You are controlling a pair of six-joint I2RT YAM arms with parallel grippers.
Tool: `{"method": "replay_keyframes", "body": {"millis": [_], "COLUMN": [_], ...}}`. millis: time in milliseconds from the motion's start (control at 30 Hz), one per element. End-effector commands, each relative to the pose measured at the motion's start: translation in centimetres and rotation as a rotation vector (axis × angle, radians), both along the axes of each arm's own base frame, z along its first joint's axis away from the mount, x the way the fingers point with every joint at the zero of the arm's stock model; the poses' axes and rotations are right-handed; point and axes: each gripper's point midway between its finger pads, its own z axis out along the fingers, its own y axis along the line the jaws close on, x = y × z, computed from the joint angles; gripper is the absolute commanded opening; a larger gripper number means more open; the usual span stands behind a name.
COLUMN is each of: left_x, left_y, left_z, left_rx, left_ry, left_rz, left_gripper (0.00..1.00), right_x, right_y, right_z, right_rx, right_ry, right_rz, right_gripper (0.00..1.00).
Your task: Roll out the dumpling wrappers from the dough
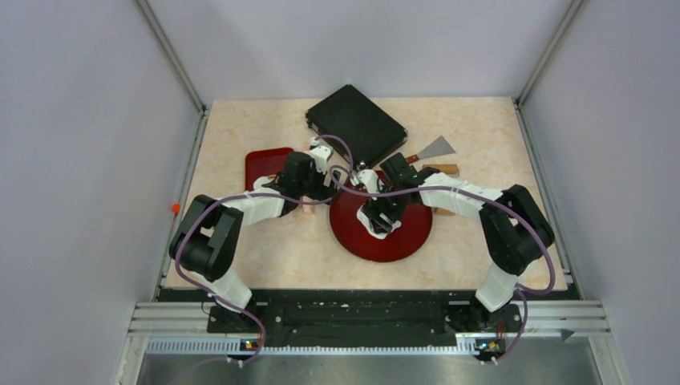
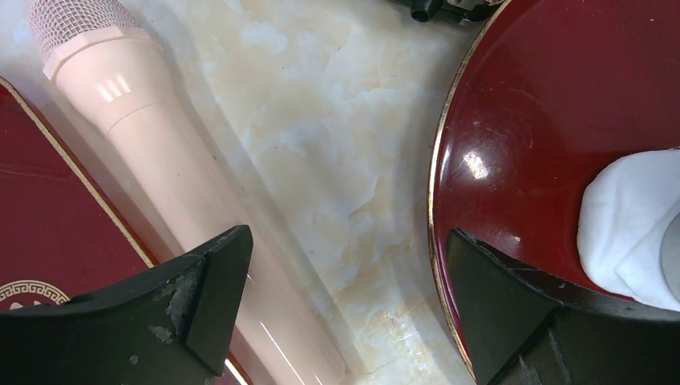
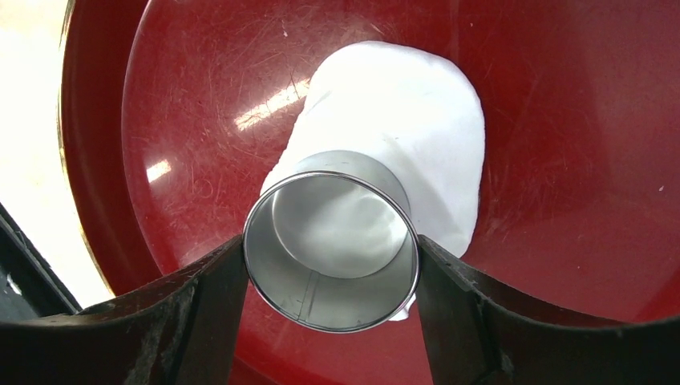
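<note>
Metal ring cutter [image 3: 337, 305] stands on flat white dough [image 3: 417, 112].

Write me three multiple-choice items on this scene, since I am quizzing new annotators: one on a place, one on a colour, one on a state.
1. Where does the dough lie?
A. on the rectangular tray
B. on the round red plate
C. on the bare table

2. What colour is the long cylinder beside the left claw?
A. pale pink
B. green
C. black

3. How is the right claw?
A. open and empty
B. shut on nothing
C. closing on the metal ring cutter

Key: B, the white dough rests inside the plate's rim; A, the left wrist view shows it pink; C, the ring is between the claw's fingers.
</note>
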Motion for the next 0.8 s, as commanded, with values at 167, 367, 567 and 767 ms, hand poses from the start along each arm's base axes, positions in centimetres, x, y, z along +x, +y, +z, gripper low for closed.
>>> {"method": "replay_keyframes", "body": {"millis": [167,367,567,767], "left_x": [0.6,0.6,0.6,0.6], "left_y": [-0.4,-0.4,-0.3,-0.3], "left_z": [1.9,2.0,2.0,2.1], "left_rx": [-0.036,-0.037,-0.039,-0.04], "left_ry": [-0.065,-0.065,-0.069,-0.072], "left_rz": [0.005,0.006,0.009,0.011], "left_gripper": [0.96,0.96,0.96,0.96], "right_x": [0.9,-0.3,-1.4,-2.9], "right_y": [0.5,0.1,-0.9,-1.5], "right_z": [0.0,-1.2,-3.0,-4.2], "right_rx": [0.004,-0.032,-0.105,-0.135], "right_ry": [0.001,0.03,0.057,0.083], "right_rz": [-0.004,0.013,0.023,0.032], "right_gripper": [0.57,0.5,0.46,0.44]}}
